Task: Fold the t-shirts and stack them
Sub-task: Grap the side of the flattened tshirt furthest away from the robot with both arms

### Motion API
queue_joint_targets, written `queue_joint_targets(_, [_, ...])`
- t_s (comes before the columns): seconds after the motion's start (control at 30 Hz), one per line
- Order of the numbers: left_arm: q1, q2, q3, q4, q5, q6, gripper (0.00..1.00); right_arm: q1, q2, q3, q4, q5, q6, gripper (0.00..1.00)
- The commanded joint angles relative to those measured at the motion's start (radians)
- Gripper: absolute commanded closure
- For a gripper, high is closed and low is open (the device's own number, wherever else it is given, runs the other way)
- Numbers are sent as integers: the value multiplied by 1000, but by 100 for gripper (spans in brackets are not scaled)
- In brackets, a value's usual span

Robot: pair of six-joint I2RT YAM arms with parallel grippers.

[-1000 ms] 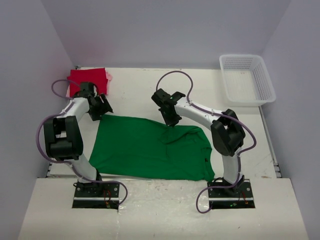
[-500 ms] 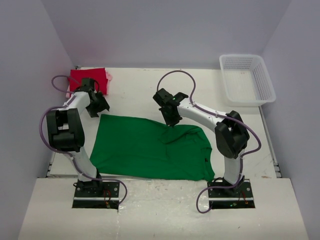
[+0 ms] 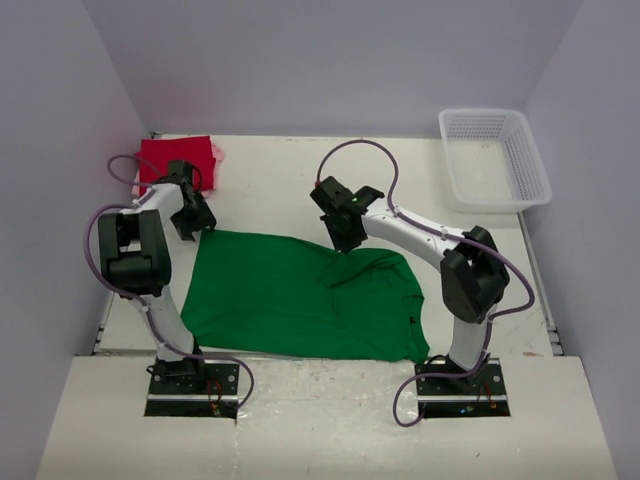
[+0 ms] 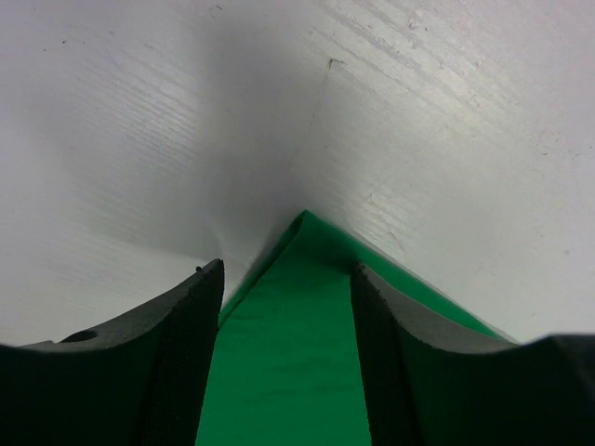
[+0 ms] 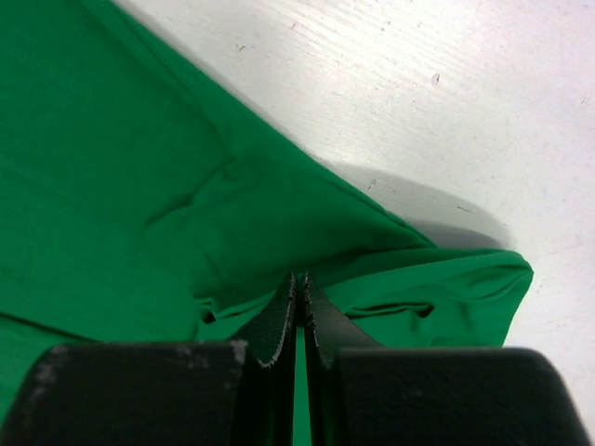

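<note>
The green t-shirt [image 3: 300, 295] lies spread flat on the table between the arms. My left gripper [image 3: 193, 224] is open, its jaws either side of the shirt's far left corner [image 4: 299, 232], low over the table. My right gripper [image 3: 343, 243] is shut and empty above the green t-shirt's far edge [image 5: 307, 232] near the middle. A folded red t-shirt [image 3: 176, 160] lies in the far left corner on a pale pink one [image 3: 218, 152], of which only an edge shows.
A white plastic mesh basket [image 3: 493, 156] stands at the far right corner. Purple-grey walls close in the table on three sides. The left arm's elbow [image 3: 130, 250] rises beside the shirt's left edge.
My left gripper has moved down and slightly left, at the shirt's far left corner. The right gripper has stayed above the far edge.
</note>
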State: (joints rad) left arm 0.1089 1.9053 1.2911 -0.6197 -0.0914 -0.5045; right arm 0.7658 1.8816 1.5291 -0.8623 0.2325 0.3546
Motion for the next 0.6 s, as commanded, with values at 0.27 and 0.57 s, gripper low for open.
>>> queue_joint_targets(0.27, [-8,77,74,25,-14,-2,48,6,-65,-49,60,-22,6,100])
queue_joint_targets(0.57, [-15,115,103,25,9,-5,65,6,-85,-75,60,-13,11,100])
